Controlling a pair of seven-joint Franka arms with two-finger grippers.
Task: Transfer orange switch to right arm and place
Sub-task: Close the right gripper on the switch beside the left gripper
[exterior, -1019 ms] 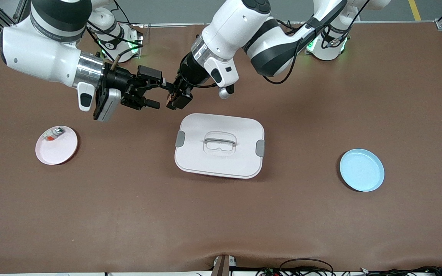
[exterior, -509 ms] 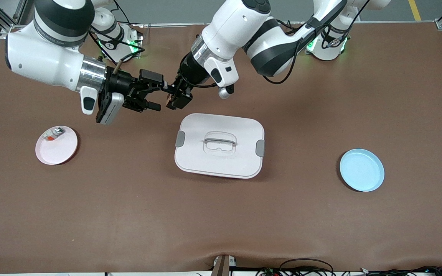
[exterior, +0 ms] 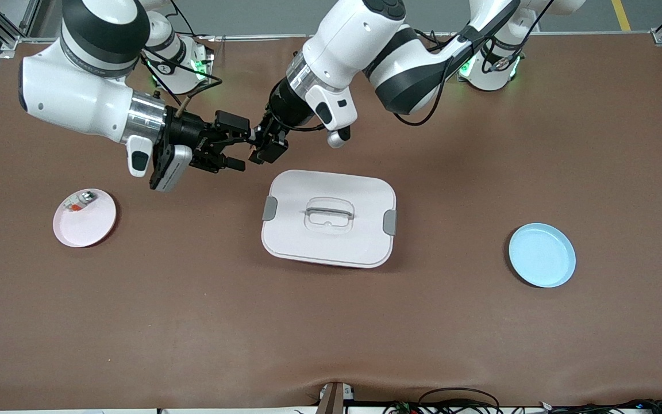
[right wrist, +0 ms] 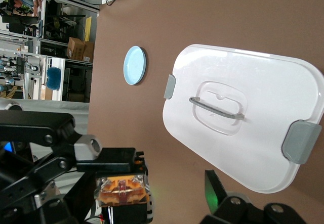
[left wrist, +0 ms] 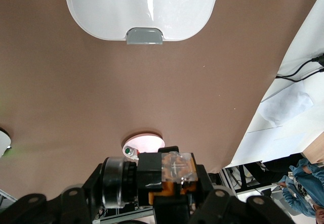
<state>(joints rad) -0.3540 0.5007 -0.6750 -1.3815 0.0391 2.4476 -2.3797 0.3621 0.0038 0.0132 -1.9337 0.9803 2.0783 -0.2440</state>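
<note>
Front high overhead; wrists close; all share lidded box (exterior: 328, 218).

A white lidded box (right wrist: 243, 128) with grey clips lies on the brown tabletop (right wrist: 212, 16). A blue plate (right wrist: 135, 65) sits well apart. The left tool (right wrist: 121, 183) grips the orange switch (right wrist: 123, 191).

Bright, even overhead light, soft shadows under both arms on the tabletop (exterior: 193, 322); white lidded box (left wrist: 101, 6) shows streaky glare, everything pretty sharp
</note>
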